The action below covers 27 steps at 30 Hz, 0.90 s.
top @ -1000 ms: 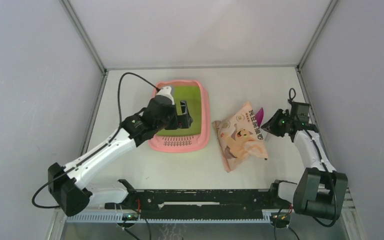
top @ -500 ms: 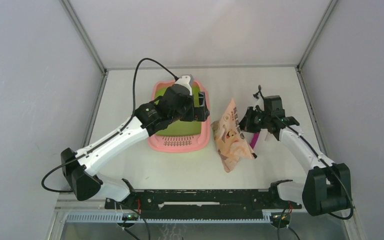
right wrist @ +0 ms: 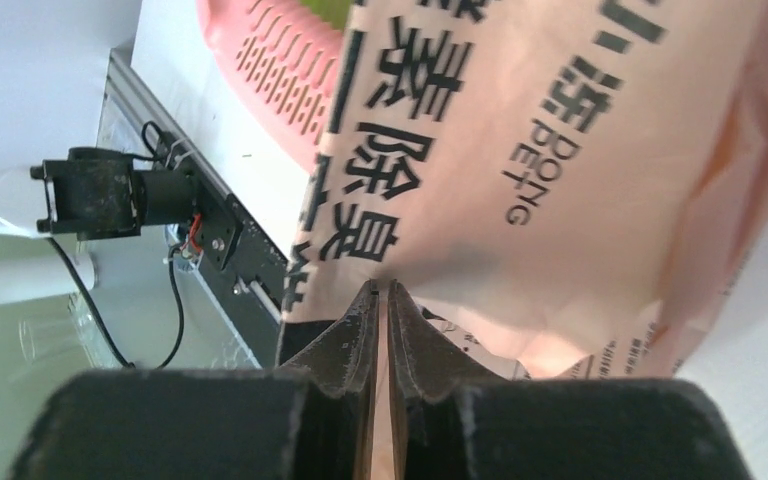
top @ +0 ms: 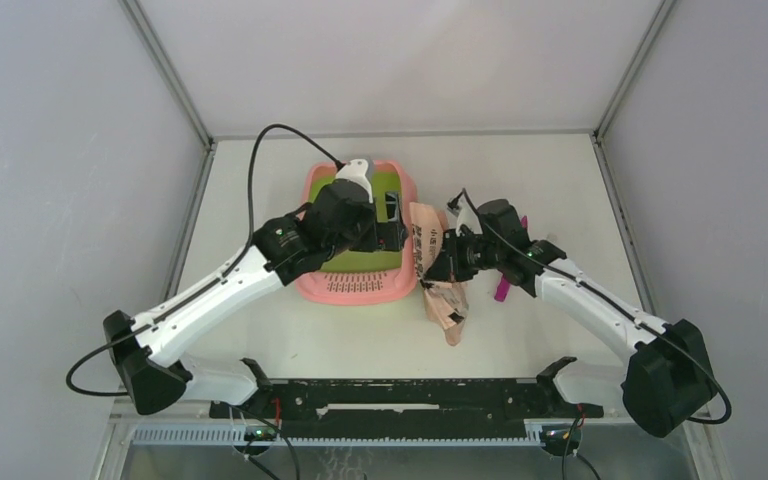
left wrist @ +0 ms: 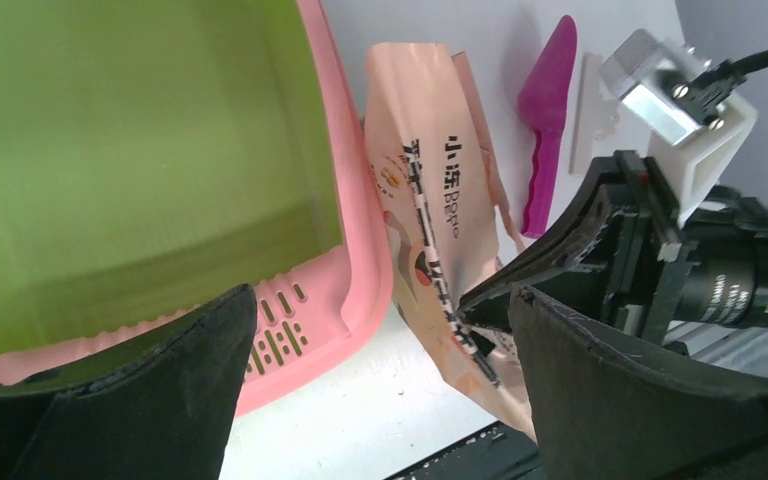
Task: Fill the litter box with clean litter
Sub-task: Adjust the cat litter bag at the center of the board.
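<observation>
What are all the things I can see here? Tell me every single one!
litter box: one, pink rim and green basin, on the table left of centre
bag: one, peach-pink with printing, right beside the litter box
scoop: one, magenta, lying on the table to the right of the bag
table: one, white, under everything
arms: two, white and black, bases at the near edge
left tool: one, black, open, above the right side of the litter box
right tool: one, black, shut on the edge of the bag
</observation>
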### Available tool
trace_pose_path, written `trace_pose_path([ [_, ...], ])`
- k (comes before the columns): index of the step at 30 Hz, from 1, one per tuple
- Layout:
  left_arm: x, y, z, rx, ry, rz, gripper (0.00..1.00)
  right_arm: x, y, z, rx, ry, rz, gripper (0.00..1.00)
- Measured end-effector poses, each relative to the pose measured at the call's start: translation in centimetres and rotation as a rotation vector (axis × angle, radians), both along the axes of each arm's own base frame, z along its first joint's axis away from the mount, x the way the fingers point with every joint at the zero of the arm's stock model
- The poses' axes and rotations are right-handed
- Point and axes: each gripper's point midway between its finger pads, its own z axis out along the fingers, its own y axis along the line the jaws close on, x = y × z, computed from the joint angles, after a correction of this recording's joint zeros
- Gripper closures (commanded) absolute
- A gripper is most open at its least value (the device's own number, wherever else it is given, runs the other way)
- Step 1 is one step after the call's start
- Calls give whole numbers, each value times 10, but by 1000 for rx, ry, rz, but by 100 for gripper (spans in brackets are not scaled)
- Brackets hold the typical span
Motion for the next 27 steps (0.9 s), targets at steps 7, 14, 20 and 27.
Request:
trace_pose_path([
  [7,-6,-1,-3,-3,10,-4,0,-11,22,2,17,-17,61,86],
  [14,3,-21,-52,89,85,-19,3,-11,22,0,10,-18,55,86],
  [20,10,-30,-94,170,149,-22,38,-11,21,-1,4,-14,50,86],
  [27,14,-36,-94,158,133,-27,75,-6,6,11,26,-25,18,57],
])
